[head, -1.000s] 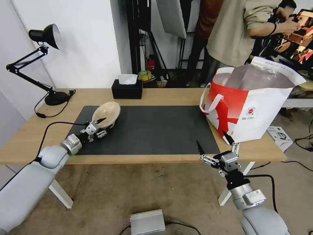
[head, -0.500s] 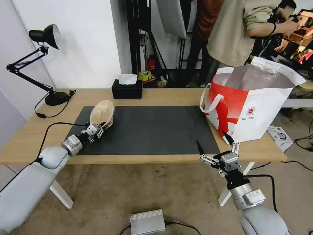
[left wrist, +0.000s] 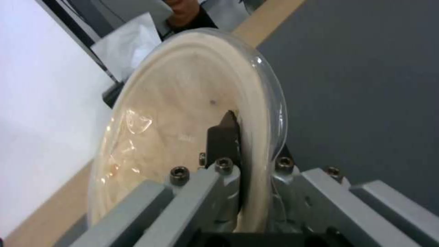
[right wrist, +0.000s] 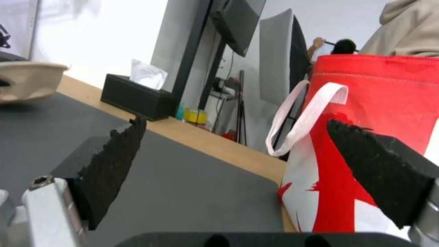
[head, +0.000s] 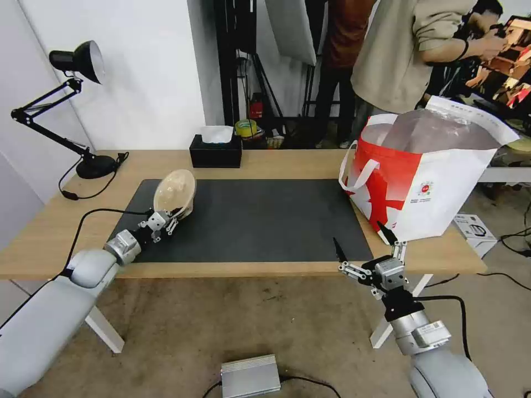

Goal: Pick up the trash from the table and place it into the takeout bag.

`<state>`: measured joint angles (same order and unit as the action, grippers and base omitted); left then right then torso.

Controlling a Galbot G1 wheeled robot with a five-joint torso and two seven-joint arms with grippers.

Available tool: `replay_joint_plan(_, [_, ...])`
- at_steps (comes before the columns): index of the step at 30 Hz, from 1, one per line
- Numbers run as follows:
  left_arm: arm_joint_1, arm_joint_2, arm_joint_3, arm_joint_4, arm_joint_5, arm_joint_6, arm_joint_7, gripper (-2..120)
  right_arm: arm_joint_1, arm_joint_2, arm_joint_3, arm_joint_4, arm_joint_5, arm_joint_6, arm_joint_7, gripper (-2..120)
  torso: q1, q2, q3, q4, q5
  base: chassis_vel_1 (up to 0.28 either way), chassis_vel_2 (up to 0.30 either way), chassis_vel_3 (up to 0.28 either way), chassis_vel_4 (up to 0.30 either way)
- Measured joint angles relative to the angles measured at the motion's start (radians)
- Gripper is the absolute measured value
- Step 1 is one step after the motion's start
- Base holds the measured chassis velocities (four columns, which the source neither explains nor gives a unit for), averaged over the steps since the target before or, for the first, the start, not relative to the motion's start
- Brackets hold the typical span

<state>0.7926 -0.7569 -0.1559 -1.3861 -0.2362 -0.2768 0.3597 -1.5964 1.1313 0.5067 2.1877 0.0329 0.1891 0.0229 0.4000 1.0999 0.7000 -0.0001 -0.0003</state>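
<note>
Beige and covered by a clear plastic lid, one shallow round bowl (head: 175, 190) stood tipped on its edge over the left end of the dark grey rectangular mat (head: 260, 218), its covered top facing the robot. Whether its lower edge touched the mat could not be told from the head view. The left gripper (head: 167, 216) was clenched on the bowl's rim; the left wrist view showed one black fingertip (left wrist: 225, 135) pressed against the lid side, while the opposite fingertip was hidden behind the rim.

One large white-and-red insulated bag (head: 426, 179) with silver foil lining stood open on the right end of the long light-wood table (head: 287, 160), well apart from the bowl. Its inside was hard to make out past the foil. One white strap handle (head: 357, 171) hung on its near side; the bag's far side was hidden.

The right gripper (head: 365, 243) hung just off the table's front edge, near the bag's lower corner, its two black fingers spread wide and holding nothing.

One black tissue box (head: 215, 150) sat at the table's far edge, and one black desk lamp (head: 66, 105) at the far left corner.
</note>
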Motion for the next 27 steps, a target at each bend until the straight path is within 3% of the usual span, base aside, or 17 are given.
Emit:
replay_joint_plan(12, [0.010, 0.055, -0.046, -0.084, -0.025, -0.018, -0.009, 1, 0.000, 0.000, 0.000, 0.000, 0.000, 0.000, 0.000, 100, 0.000, 0.000, 0.000, 0.0001, 0.0002, 0.000, 0.000, 0.000, 0.000])
replay_joint_plan(27, [0.023, 0.155, -0.076, -0.237, -0.113, -0.016, -0.088, 1, 0.000, 0.000, 0.000, 0.000, 0.000, 0.000, 0.000, 100, 0.000, 0.000, 0.000, 0.0001, 0.0003, 0.000, 0.000, 0.000, 0.000])
